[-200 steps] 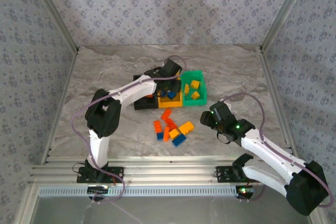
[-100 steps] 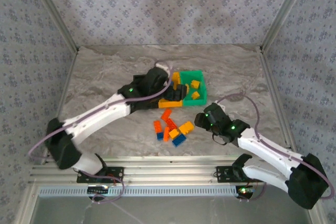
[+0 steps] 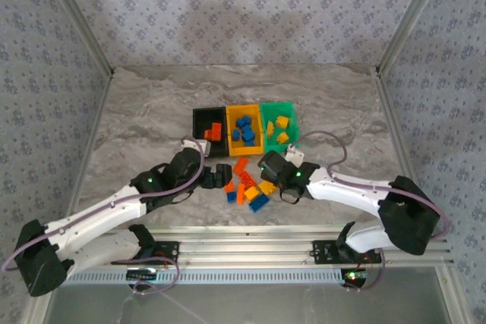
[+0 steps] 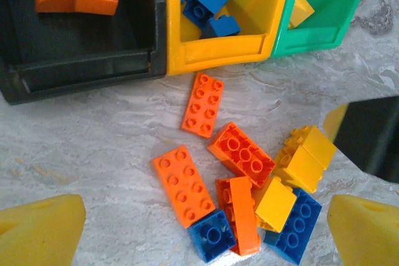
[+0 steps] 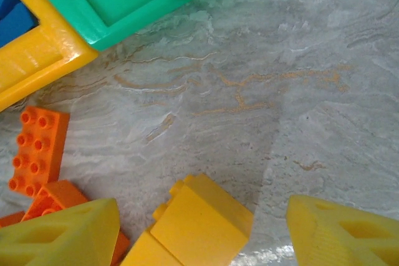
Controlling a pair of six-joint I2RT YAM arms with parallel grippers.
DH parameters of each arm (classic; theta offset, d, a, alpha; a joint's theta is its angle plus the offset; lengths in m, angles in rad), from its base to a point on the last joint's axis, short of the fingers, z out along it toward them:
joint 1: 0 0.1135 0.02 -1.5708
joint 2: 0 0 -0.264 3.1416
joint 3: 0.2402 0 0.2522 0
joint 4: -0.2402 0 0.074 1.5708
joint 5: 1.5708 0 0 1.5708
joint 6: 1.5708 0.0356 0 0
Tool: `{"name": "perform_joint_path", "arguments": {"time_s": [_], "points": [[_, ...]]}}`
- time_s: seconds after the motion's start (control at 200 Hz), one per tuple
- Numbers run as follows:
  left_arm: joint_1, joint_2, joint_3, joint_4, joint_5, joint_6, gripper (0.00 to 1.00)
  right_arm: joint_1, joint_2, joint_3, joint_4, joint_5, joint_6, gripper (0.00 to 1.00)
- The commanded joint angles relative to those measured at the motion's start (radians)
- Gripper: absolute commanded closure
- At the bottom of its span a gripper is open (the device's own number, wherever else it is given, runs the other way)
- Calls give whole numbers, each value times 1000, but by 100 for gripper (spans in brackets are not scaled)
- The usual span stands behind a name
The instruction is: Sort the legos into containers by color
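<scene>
Easily could clash over the loose legos (image 4: 240,154) just before the bins (image 4: 218,51), with left gripper (image 4: 204,225) open above them and right gripper (image 5: 202,232) open astride a yellow brick (image 5: 206,210), or knock neighbours when closing.

Loose legos (image 4: 240,151) beside three containers (image 4: 212,54)

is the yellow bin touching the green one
Touching. In the left wrist view the yellow bin sits flush against the green bin, no gap between their walls.

Lighting bright, even, diffuse from above. Soft shadows on the surface (image 5: 268,129) and back wall (image 3: 228,13). Slight sheen on yellow bin (image 5: 37,60); focus sharp.
</scene>
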State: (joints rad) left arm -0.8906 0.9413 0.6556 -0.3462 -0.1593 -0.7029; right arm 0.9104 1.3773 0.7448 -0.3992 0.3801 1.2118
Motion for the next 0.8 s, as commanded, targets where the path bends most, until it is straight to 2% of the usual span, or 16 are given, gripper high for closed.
{"name": "perform_joint_path", "arguments": {"time_s": [0.0,0.215,0.39,0.48,0.63,0.795], "points": [[-1,-65,-39,10,-36,-35,0,-2,60,45,-67,43,111,27],[1,-137,-95,-9,-56,-36,0,-1,142,67,-52,3,180,27],[7,-172,-120,-19,-66,-31,0,22,166,26,-31,-40,253,32],[14,-181,-130,-18,-68,-31,0,37,163,1,-32,-49,284,38],[24,-184,-136,-17,-59,-33,0,39,109,-51,-55,-48,309,52],[31,-184,-138,-20,-62,-43,0,24,-1,-113,-98,-32,266,66]]}}
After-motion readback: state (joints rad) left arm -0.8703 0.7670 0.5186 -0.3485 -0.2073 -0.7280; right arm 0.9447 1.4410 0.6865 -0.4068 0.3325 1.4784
